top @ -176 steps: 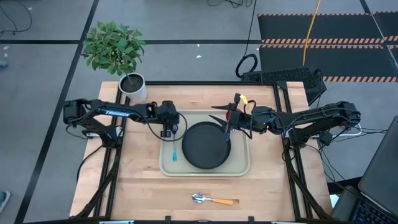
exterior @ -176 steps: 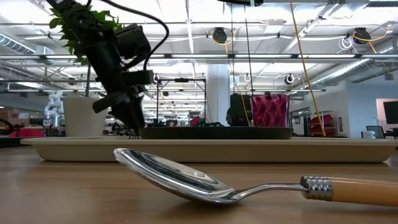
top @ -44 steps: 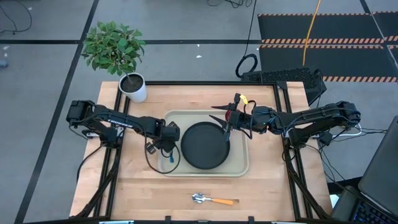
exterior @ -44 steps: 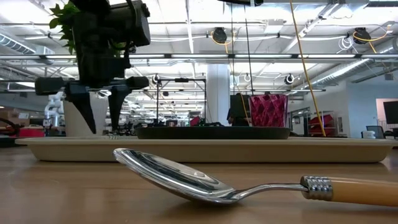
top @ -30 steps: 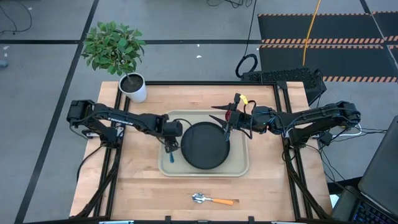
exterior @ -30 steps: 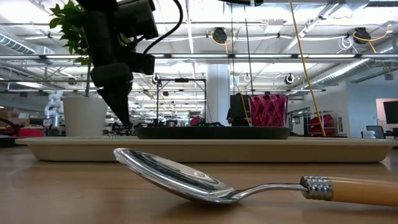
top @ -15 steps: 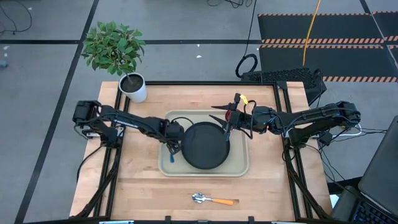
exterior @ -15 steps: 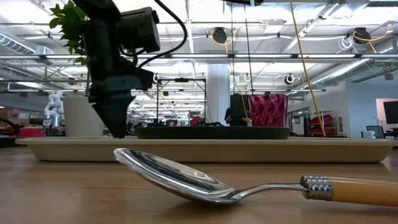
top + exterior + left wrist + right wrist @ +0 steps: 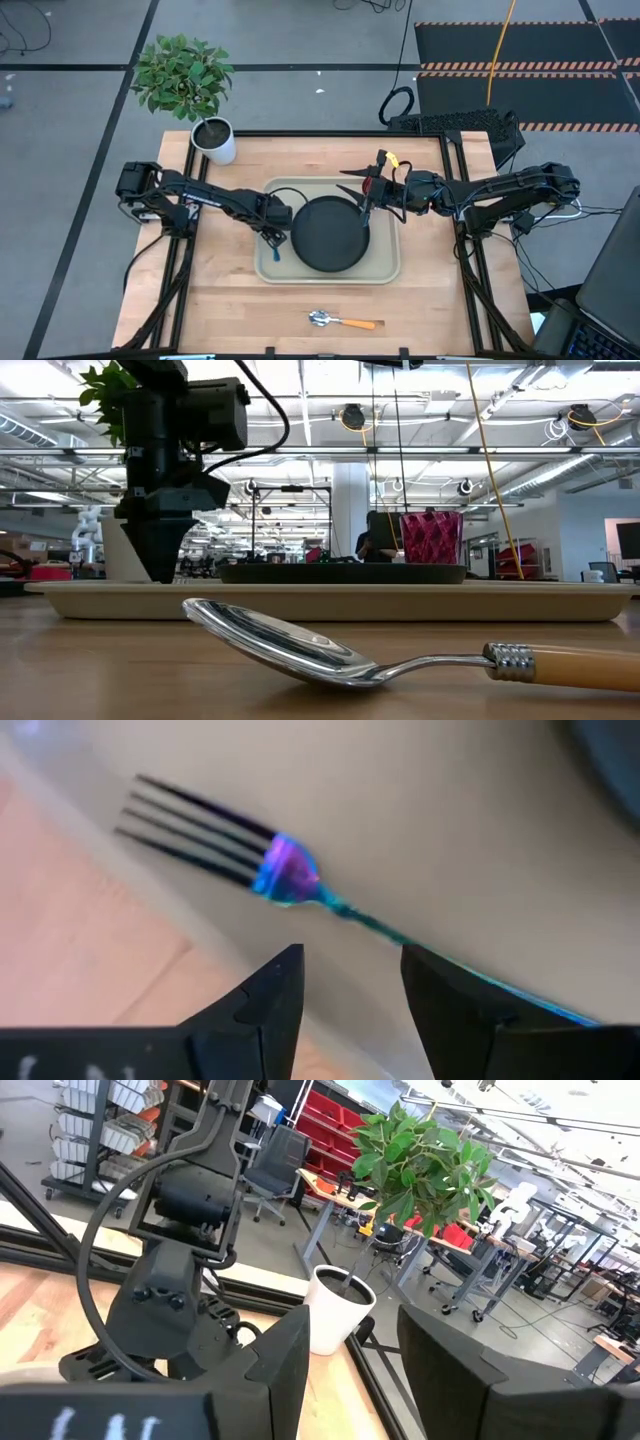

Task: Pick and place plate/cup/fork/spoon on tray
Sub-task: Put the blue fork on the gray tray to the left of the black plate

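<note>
While the fork (image 9: 300, 885) lies lengthwise along the tray's (image 9: 385, 268) left rim, the left hand (image 9: 345, 985) hovers open, empty.

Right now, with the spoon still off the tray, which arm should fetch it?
Left, probably. The spoon lies on the table in front of the tray; the left tool is open and low, while the right tool hovers by the cup.

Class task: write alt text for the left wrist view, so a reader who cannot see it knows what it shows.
A slim fork with a blue handle lies on the beige rectangular tray, just ahead of the left arm's open tool. Its tines point toward the tray's rim, beyond which the wooden table shows.
</note>
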Controlling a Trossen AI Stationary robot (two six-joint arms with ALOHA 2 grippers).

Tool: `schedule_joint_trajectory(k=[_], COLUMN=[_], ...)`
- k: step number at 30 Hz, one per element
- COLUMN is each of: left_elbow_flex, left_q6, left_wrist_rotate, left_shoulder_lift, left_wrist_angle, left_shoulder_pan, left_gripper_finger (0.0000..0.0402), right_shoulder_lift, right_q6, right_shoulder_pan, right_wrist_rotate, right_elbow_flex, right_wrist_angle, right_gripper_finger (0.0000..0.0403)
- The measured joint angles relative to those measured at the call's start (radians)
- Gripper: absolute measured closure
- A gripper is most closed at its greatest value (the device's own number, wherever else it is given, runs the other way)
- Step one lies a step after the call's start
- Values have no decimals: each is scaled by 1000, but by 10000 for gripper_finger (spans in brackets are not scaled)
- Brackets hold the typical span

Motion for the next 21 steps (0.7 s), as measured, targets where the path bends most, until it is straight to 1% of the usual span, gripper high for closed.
schedule_joint_trajectory(k=[4, 9, 11, 21], left_elbow_flex=[0, 0, 0, 0], left_q6=[-6, -5, -2, -27], left_wrist_rotate=[10, 51, 52, 50], left_shoulder_lift=[0, 0, 0, 6], left_wrist_angle=[4, 89, 106, 86], left_shoulder_pan=[0, -3, -6, -11], left_gripper_finger=[229, 229, 229, 229], right_shoulder_lift=[0, 0, 0, 0], right_q6=[0, 0, 0, 0], right_shoulder_pan=[0, 0, 0, 0], right_wrist_rotate=[0, 0, 0, 0], right_elbow_flex=[0, 0, 0, 0], right_wrist_angle=[0, 0, 0, 0], right_gripper_finger=[255, 255, 255, 255])
